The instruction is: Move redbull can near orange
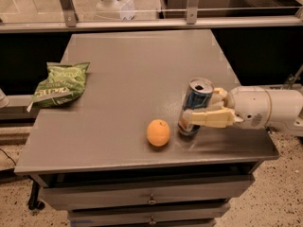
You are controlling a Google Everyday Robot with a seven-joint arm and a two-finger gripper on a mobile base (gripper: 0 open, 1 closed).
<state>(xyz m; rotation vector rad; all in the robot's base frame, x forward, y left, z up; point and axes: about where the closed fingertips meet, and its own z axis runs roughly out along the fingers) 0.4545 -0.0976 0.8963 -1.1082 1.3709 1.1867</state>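
The redbull can (pixel 193 105), blue and silver with an open silver top, is tilted slightly and sits at the front right of the grey table (pixel 132 70). My gripper (pixel 196 109) reaches in from the right and is opening around the can, one cream finger (pixel 208 118) across its lower front and the other behind it. The orange (pixel 158 132) lies on the table a short gap to the left of the can, near the front edge.
A green snack bag (pixel 57 84) lies at the table's left edge. Drawers (pixel 151 200) sit under the tabletop. A glass railing (pixel 142 13) runs behind the table. The white arm body (pixel 265 108) hangs over the right edge.
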